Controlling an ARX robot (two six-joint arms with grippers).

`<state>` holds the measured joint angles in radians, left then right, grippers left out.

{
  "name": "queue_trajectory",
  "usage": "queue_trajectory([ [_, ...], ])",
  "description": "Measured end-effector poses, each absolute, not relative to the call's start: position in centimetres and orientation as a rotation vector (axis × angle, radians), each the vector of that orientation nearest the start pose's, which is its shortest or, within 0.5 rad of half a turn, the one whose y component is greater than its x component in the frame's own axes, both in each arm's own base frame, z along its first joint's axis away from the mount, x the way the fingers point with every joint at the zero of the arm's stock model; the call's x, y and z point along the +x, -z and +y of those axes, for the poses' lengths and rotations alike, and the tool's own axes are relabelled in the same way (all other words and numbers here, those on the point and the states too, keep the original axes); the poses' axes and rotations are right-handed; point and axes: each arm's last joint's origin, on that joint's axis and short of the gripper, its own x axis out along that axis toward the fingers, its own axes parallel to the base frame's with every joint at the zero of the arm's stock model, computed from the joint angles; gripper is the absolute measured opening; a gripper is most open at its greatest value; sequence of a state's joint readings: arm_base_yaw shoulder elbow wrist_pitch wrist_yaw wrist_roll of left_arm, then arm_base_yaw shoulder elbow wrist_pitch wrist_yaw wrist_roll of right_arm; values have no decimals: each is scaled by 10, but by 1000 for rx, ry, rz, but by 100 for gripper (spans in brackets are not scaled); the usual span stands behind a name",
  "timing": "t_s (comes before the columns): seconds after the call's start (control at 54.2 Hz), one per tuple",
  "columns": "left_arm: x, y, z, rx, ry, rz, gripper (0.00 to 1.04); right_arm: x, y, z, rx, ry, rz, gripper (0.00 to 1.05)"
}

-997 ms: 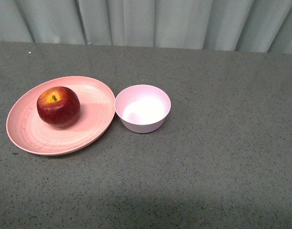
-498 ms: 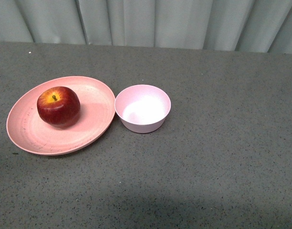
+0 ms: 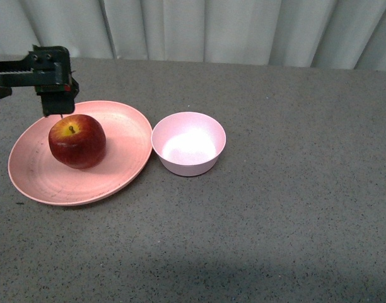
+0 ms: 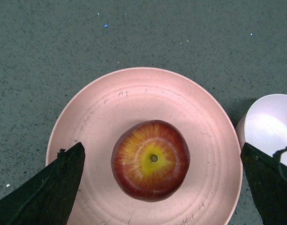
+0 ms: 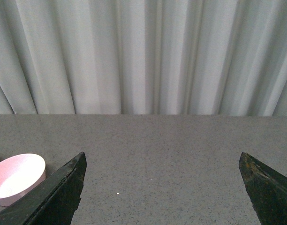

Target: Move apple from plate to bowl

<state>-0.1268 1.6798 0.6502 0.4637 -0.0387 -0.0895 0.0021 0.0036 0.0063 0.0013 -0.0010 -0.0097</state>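
Note:
The dark red apple (image 3: 77,141) with a yellow patch round its stem sits on the left half of the wide salmon-pink plate (image 3: 127,136). The small pale pink bowl (image 3: 188,143) stands empty, just right of the plate. My left gripper (image 3: 54,95) hangs open just above and behind the apple. In the left wrist view the apple (image 4: 150,160) lies centred between the wide-apart jaws of that gripper (image 4: 162,154), with the plate (image 4: 106,112) under it and the bowl (image 4: 268,129) at the edge. My right gripper (image 5: 162,159) is open and empty over bare table, with the bowl (image 5: 17,178) off to one side.
The grey speckled table (image 3: 294,208) stretches right of and in front of the bowl. A pale pleated curtain (image 3: 199,28) hangs along the table's far edge.
My left gripper has come into the front view from the left and now hangs above the apple. The apple, plate and bowl have not moved.

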Motion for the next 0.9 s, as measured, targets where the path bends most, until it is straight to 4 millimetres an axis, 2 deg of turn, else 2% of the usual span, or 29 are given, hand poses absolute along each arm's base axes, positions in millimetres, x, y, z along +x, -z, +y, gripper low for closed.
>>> queue_trajectory([
  [0.129, 324, -122, -43, -33, 78, 638, 98, 98, -165, 0, -10, -3, -4, 95],
  [0.314, 345, -115, -45, -37, 76, 683, 98, 98, -165, 0, -10, -3, -4, 95],
  [0.738, 350, -87, -49, -36, 62, 807, 98, 98, -165, 0, -10, -3, -4, 95],
  [0.904, 349, -82, -49, -31, 63, 829, 98, 98, -165, 0, -10, -3, -4, 95],
])
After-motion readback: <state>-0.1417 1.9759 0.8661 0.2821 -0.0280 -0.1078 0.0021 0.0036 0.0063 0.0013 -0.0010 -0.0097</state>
